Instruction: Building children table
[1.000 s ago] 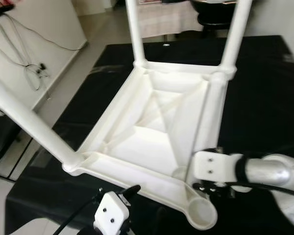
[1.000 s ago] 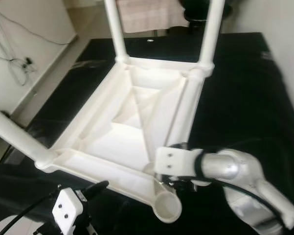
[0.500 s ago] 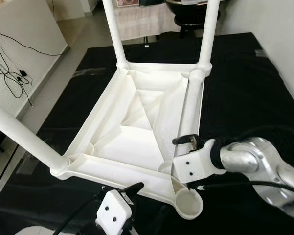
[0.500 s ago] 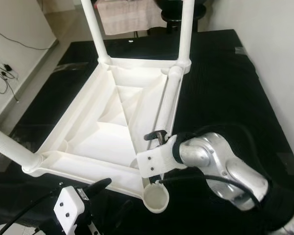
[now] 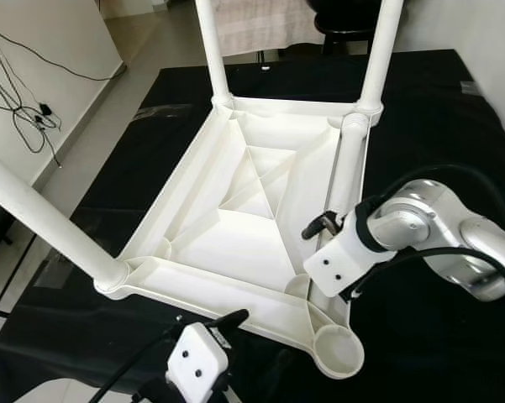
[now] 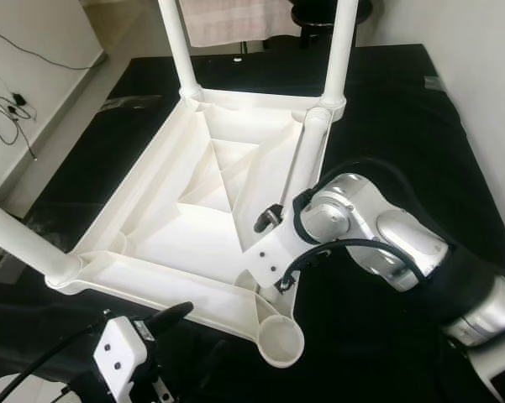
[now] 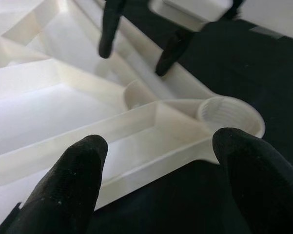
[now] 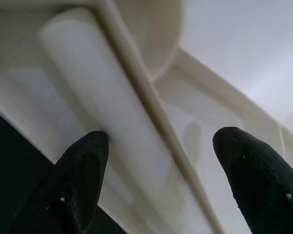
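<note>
You have three legs [image 5: 212,50] fitted in the upturned tabletop [image 5: 235,243] at frame centre. The loose fourth leg [image 5: 344,180] lies between the right gripper's [image 5: 323,252] wide-open fingers; the lower-right socket [image 5: 338,350] awaits.

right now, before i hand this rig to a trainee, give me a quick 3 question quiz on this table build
1. True or false: all four legs stand fitted in the upturned table.
2. Where are the right jaws? A: shut on a standing leg. B: open over the loose leg lying along the table's edge. C: inside the empty socket.
3. How many legs stand upright in their sockets?

Key: 1 false, since one corner socket is empty. 2 B. 3 three.
</note>
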Robot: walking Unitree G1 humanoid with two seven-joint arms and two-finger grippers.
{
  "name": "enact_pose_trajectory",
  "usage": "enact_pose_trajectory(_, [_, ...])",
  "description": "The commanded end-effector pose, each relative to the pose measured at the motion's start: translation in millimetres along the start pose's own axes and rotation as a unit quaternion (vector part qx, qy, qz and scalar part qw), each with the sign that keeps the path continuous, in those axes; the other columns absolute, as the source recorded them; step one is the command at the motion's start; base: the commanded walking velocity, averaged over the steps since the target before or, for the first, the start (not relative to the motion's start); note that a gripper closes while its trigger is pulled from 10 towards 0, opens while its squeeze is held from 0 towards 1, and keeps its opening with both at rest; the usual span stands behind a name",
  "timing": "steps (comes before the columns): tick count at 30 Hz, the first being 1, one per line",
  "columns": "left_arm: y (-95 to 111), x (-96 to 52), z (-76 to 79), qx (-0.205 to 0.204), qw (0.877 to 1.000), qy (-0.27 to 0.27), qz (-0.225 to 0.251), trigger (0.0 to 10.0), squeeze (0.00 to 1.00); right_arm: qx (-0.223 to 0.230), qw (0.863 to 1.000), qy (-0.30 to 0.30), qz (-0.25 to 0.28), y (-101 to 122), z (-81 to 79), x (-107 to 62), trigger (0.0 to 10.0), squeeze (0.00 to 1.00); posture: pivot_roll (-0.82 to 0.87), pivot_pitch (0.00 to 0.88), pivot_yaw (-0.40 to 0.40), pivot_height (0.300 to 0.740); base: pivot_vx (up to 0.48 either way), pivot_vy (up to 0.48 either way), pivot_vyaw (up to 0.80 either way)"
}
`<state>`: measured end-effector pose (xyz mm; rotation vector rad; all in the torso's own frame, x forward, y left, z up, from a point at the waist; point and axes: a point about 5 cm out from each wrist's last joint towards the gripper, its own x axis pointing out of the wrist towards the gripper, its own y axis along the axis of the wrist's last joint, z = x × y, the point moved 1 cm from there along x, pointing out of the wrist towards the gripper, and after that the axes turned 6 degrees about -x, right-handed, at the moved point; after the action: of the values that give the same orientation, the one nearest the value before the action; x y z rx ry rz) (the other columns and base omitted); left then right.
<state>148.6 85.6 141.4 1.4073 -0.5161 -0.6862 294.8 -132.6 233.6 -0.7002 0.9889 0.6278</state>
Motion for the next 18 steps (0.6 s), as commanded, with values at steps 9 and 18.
enact_pose_trajectory(9, [-4,-4.0,-1.3,0.001,1.000,0.008,-0.014,10.0,0.00,-0.051,0.988,0.148,0.006,-1,-37.1,20.0,10.0,0.00,-0.15,0.204,0.094,0.740,0.000,0.000,0.00])
enact_pose_trajectory(18, [-1,-7.4,-0.6,0.005,1.000,0.009,-0.013,10.0,0.00,0.053,0.990,0.121,0.053,2,-53.0,37.2,10.0,0.00,-0.13,0.209,0.105,0.740,0.000,0.000,0.00])
